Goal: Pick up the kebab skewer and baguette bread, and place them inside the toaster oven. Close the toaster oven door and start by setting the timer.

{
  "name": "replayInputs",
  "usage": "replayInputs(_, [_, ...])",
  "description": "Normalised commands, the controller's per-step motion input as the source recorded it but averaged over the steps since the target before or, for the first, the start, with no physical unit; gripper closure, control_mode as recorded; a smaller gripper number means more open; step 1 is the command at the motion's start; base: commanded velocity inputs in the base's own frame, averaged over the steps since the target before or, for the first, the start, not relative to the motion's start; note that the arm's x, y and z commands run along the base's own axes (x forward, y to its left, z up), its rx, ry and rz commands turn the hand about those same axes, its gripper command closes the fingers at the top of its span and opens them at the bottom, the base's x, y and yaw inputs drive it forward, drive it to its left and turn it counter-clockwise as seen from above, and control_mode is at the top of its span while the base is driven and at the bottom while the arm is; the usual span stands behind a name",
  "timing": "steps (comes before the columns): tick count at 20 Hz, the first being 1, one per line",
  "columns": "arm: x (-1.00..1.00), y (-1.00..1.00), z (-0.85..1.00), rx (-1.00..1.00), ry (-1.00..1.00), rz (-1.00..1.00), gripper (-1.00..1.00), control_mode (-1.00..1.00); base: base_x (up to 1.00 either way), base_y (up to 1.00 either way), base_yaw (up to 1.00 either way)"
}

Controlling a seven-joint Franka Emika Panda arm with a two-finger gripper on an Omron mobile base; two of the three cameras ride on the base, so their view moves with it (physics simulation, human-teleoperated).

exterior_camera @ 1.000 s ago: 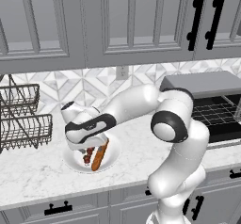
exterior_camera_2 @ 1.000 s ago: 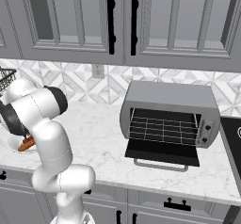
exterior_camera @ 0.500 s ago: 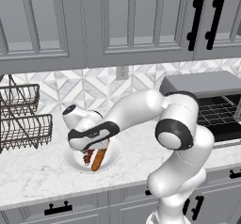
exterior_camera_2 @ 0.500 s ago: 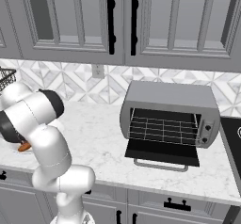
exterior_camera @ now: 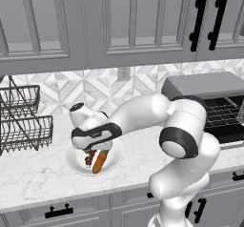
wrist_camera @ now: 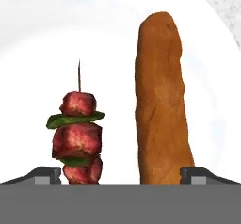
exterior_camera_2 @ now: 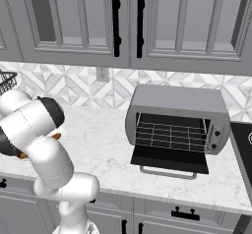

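Observation:
The kebab skewer (wrist_camera: 77,133) and the baguette bread (wrist_camera: 162,105) lie side by side on a white plate (wrist_camera: 47,39). My gripper (wrist_camera: 121,176) hangs open, close above them, and both lie between its fingertips (wrist_camera: 44,175). From the left base, the gripper (exterior_camera: 94,150) is low over the plate (exterior_camera: 76,165), with the skewer (exterior_camera: 89,159) left of the baguette (exterior_camera: 99,163). The toaster oven (exterior_camera_2: 177,115) stands far to the right, its door (exterior_camera_2: 170,159) folded down open and the wire rack (exterior_camera_2: 170,134) bare. The oven (exterior_camera: 209,97) also shows behind my arm.
A wire dish rack (exterior_camera: 21,121) stands left of the plate against the tiled wall. Marble counter (exterior_camera_2: 103,139) stretches between the plate and the oven. A dark cooktop edge (exterior_camera_2: 243,144) lies right of the oven. Cabinets (exterior_camera: 119,21) hang overhead.
The hand has come down and a little right over the plate, now close above the skewer and baguette. The jaws stayed open. The food and oven have not moved.

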Motion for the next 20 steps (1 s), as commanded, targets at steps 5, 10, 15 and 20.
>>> replayInputs(5, [-0.24,0.0,0.01,0.0,-0.05,-0.07,-1.0,-1.0,0.0,0.0,0.0])
replayInputs(10, [0.06,0.0,0.13,0.03,-0.01,-0.08,-1.0,-1.0,0.0,0.0,0.0])
replayInputs(15, [0.03,-0.03,0.23,0.06,0.01,-0.08,-1.0,-1.0,0.0,0.0,0.0])
replayInputs(20, [-0.37,-0.23,0.01,0.1,0.0,-0.01,-1.0,-1.0,0.0,0.0,0.0])
